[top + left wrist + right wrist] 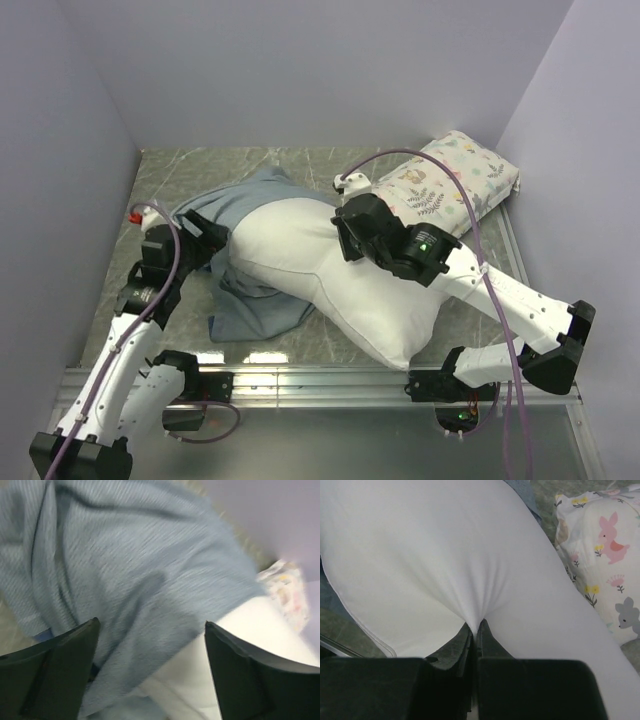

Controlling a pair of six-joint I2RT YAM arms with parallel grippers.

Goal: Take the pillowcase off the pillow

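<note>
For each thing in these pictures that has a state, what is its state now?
pillowcase: crumpled, paler side out, covering only the pillow's left end.
pillow: held up off the table, sagging, mostly bare.
left tool: open, over the pillowcase, holding nothing.
right tool: shut, pinching the pillow's fabric.
printed pillow: lying in the far right corner, apart from both tools.

Top external: fixed high at near side, looks down and forward over whole table (190, 170). Left wrist: close above pillowcase (125, 570), tilted toward far right (blurred). Right wrist: almost touching pillow (445, 555), looking across it. All three views share pillow and printed pillow (605, 545) at far right corner.
</note>
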